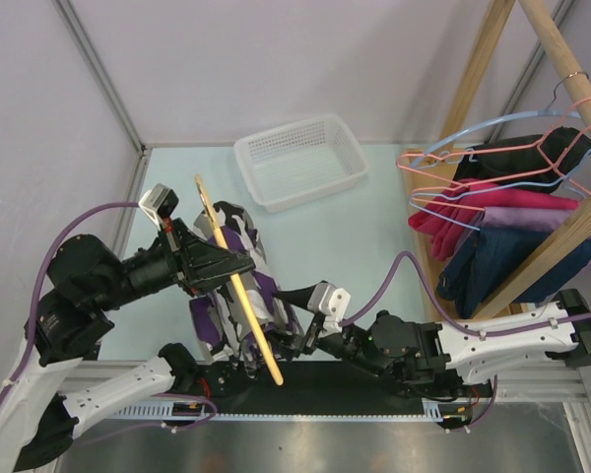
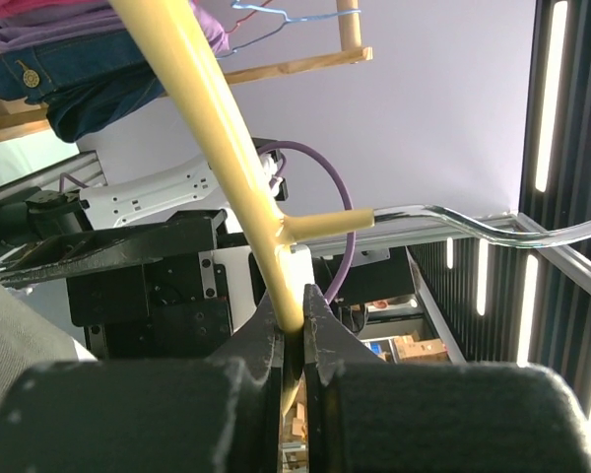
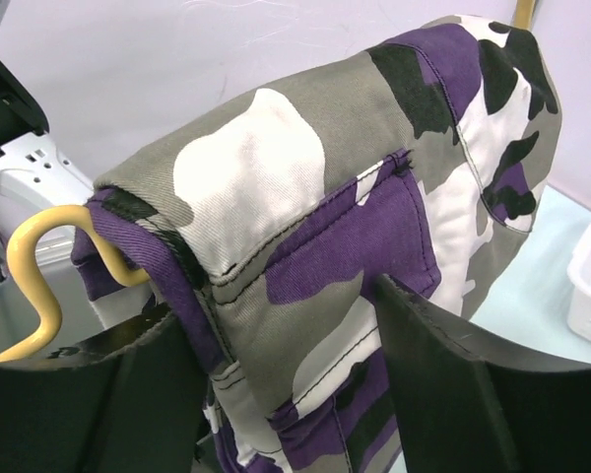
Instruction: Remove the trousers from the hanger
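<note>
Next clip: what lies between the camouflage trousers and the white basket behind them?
Nothing. The top view shows only a bare strip of pale table between the trousers and the basket.

Two arms in the top view, each with one gripper: the left gripper [image 1: 238, 266] at 8 o'clock and the right gripper [image 1: 294, 340] at 6. One yellow hanger [image 1: 256, 327]. One pair of camouflage trousers [image 1: 238, 229]. One white basket [image 1: 300, 161] at 12 o'clock. One wooden rack [image 1: 485, 54] at 2 o'clock carries at least two light blue hangers [image 1: 517, 116] and at least two pink wire hangers [image 1: 473, 150] — they overlap. It also carries four cloths at 3 o'clock — one black cloth [image 1: 527, 153], one magenta cloth [image 1: 448, 219], one lilac cloth [image 1: 532, 212], one navy cloth [image 1: 483, 261].
</note>
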Controlling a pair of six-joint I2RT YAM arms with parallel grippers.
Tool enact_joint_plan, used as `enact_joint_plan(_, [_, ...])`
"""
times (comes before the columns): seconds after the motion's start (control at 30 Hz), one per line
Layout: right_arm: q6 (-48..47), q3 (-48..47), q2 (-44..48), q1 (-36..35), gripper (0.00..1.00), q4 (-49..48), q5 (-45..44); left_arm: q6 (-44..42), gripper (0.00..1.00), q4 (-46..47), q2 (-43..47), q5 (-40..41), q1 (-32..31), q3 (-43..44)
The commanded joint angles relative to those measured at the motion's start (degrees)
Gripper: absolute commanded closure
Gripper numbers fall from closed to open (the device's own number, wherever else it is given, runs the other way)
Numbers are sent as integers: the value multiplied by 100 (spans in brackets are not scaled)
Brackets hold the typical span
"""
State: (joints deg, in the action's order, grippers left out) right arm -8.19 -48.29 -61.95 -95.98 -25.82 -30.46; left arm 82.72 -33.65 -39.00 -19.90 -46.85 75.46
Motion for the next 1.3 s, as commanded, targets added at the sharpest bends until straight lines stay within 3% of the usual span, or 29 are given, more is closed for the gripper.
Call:
enact_joint_plan(0.0, [10, -207, 17, 202, 39, -309, 171, 359, 100, 1264, 51, -216, 0, 311])
enact_joint_plan(0.1, [-16, -181, 17, 273, 57, -388, 189, 359, 100, 1282, 42, -242, 0, 303])
enact_joint_plan(0.17, [-69, -189, 17, 308, 57, -432, 285, 359, 100, 1291, 51, -269, 0, 259])
enact_joint_plan(0.5, [-236, -259, -308, 335, 34, -959, 286, 456, 100, 1422, 138, -304, 0, -22])
enact_joint_plan(0.6, [-227, -321, -396, 396, 34, -986, 268, 464, 100, 1422, 156, -313, 0, -23])
enact_joint_plan(0.87, [-192, -391, -361, 598, 67, -986, 399, 465, 100, 1352, 314, -225, 0, -67])
enact_joint_plan(1.0, [-219, -470, -379, 616, 100, -898, 523, 421, 100, 1142, 420, -155, 0, -155])
enact_joint_plan(1.27, [-315, -628, -432, 519, 100, -863, 391, 148, 100, 508, 665, 276, 0, -259])
